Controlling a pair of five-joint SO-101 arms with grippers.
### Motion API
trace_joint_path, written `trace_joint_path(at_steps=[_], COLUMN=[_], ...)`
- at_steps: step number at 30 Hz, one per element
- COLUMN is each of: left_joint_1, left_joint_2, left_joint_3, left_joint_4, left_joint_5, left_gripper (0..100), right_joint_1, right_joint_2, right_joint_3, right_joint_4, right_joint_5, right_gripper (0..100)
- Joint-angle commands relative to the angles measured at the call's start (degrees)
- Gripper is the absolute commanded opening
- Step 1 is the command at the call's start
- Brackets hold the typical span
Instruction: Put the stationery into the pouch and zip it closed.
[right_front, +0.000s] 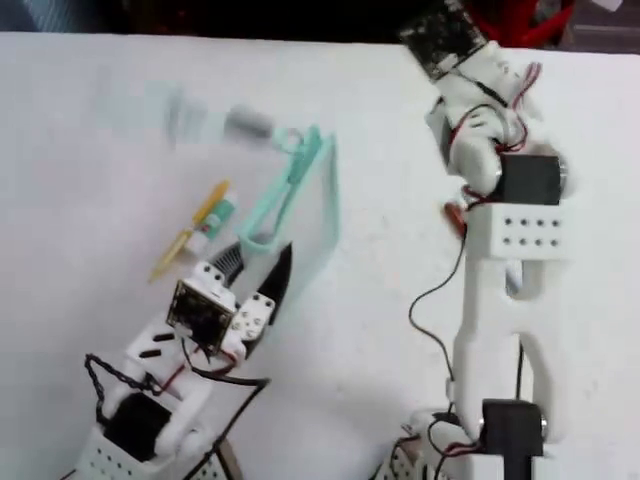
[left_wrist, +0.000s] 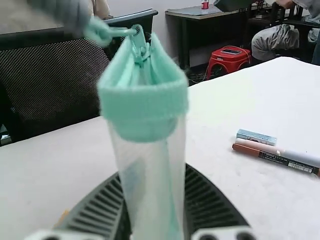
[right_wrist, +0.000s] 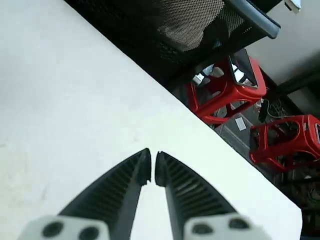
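L gripper (left_wrist: 150, 217) is pinching the pouch (left_wrist: 147, 150) at its clear end. It's looking light, floppy, slick; gripping the stiffer zip band (left_wrist: 142, 102) prob. holds better. R gripper (right_wrist: 152, 167) is sitting closed, empty.

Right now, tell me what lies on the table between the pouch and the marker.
Nothing lies there. In the left wrist view only bare white table separates the upright pouch from the marker lying off to its side.
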Motion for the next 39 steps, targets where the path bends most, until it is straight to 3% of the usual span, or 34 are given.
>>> trace_joint_path(at_steps=[1, 4, 10, 19, 25, 30, 35, 39], left_joint_1=[0.31, 0.13, 0.13, 0.04, 0.04, 0.04, -0.04, -0.84], left_joint_2=[0.4, 0.4, 0.4, 0.4, 0.4, 0.4, 0.4, 0.4], left_joint_3=[0.7, 0.62, 0.79, 0.62, 0.7, 0.88, 0.97, 0.97], left_joint_4=[0.09, 0.09, 0.09, 0.09, 0.09, 0.35, 0.53, 0.35], left_joint_5=[-0.97, -0.88, -0.88, -0.88, -0.88, -0.79, -0.79, -0.79], left_gripper=[6, 6, 6, 6, 7, 14, 16, 16], right_joint_1=[-0.92, -3.03, -4.79, -4.0, 7.52, 16.04, 18.51, 20.18], right_joint_2=[-4.0, -6.64, -10.59, -16.75, -8.92, 1.27, 11.12, 18.59], right_joint_3=[-1.58, -1.49, -1.49, -1.49, -1.85, -1.93, -1.85, -1.93], right_joint_4=[2.77, 6.11, 11.47, 16.4, 18.95, 18.77, 19.21, 18.15], right_joint_5=[-0.7, -0.7, -2.9, -5.98, -5.98, -5.19, 3.08, 5.36], right_gripper=[2.2, 4.5, 24.5, 24.6, 17.1, 20.5, 20.8, 20.8])
